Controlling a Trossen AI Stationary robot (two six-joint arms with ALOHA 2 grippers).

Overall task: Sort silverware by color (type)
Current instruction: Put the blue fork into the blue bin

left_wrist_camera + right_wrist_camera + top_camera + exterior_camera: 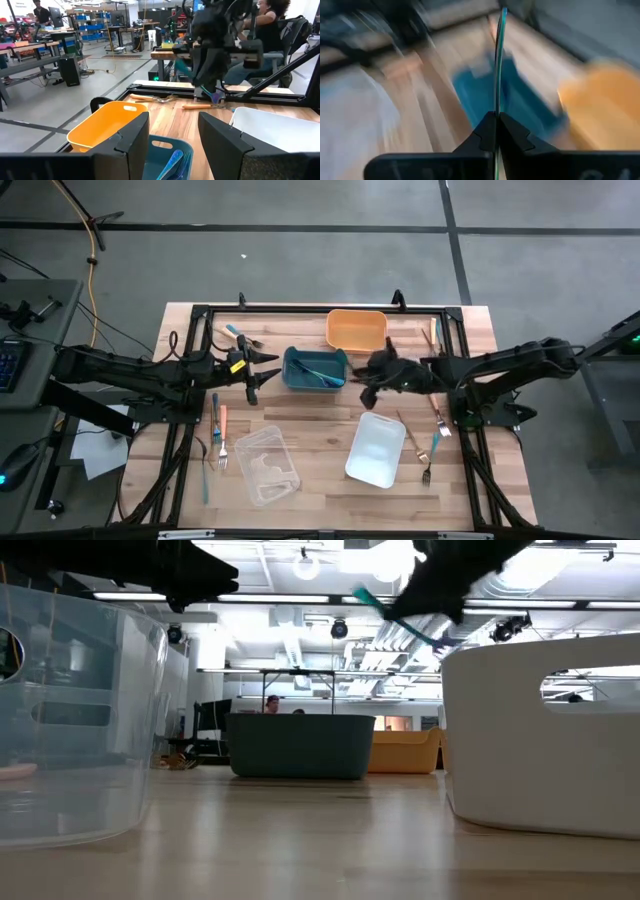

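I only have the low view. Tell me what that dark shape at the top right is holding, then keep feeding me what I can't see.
Observer: The right gripper is shut on a teal-handled utensil, held edge-on between its fingers.
Operator: Say where it is over the table.
Observer: In the high view it sits just right of the teal bin, between that and the orange bin.
Operator: Report the teal bin's contents.
Observer: Teal utensils already lie inside.
Operator: Give me the left arm.
Observer: The left gripper hovers open just left of the teal bin, holding nothing.
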